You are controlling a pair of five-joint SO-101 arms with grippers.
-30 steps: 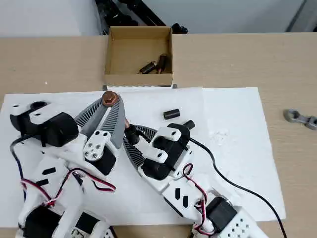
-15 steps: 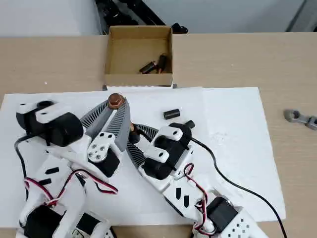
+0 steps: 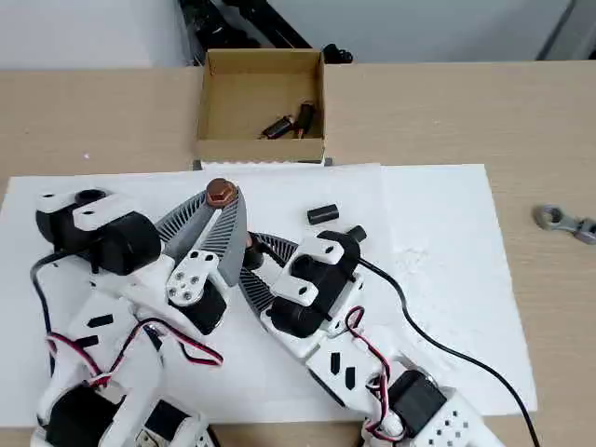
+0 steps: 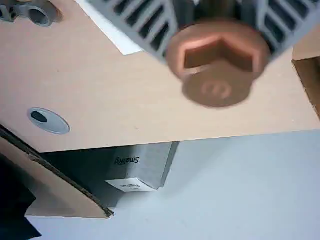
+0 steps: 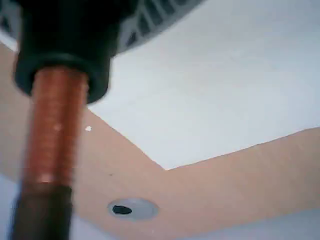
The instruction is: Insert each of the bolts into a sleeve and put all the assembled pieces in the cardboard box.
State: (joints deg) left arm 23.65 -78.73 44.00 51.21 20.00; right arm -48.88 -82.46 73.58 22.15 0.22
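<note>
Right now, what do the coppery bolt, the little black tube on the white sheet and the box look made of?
Bolt: probably metal, copper-coloured, with a dull sheen on its raised hex head; coloured plastic is possible.
Sleeve on the white sheet: black and matte, plastic or rubber, hard to tell.
Cardboard box: plain brown card with matte walls.

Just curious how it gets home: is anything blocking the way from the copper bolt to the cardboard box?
Nothing visible does. The bolt, in the left fingers, sits just short of the cardboard box; only the box's near wall lies ahead. The loose sleeve lies off to the side.
</note>
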